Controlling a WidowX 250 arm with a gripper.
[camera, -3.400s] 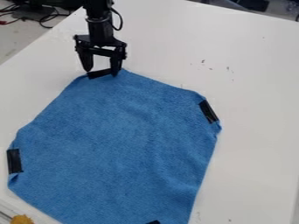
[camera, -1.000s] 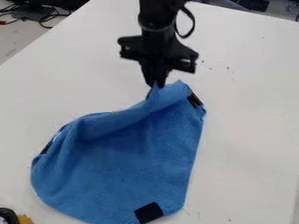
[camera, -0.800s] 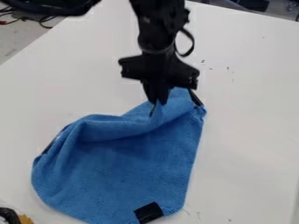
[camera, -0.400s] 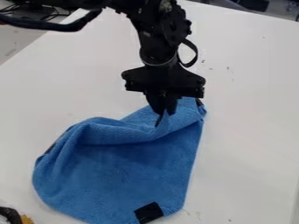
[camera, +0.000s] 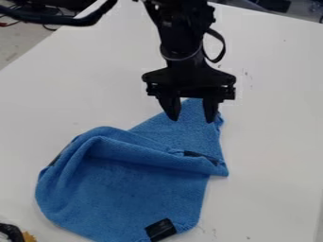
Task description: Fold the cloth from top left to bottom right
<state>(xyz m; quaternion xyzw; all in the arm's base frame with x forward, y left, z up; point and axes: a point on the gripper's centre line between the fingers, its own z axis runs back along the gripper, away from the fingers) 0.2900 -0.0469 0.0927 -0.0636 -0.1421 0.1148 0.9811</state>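
Observation:
My black gripper (camera: 191, 118) hangs over the upper right part of the blue cloth (camera: 132, 194), its two fingers spread with a gap between them and nothing held. The cloth's upper edge is folded down in a thick roll from the left side to the right. A flap corner with a dark tape strip (camera: 200, 156) lies below the fingers, near the right edge. Black tape (camera: 161, 229) marks the bottom corner, and part of a dark strip shows at the left edge.
The white table (camera: 271, 142) surrounds the cloth. At the bottom left corner are a dark object (camera: 11, 232) and a small yellow-brown piece (camera: 28, 237). Cables lie beyond the table's far left edge.
My gripper carried the cloth's upper edge rightward and down from the top left. Its fingers have since parted and let go of the cloth, and the taped corner has dropped onto it.

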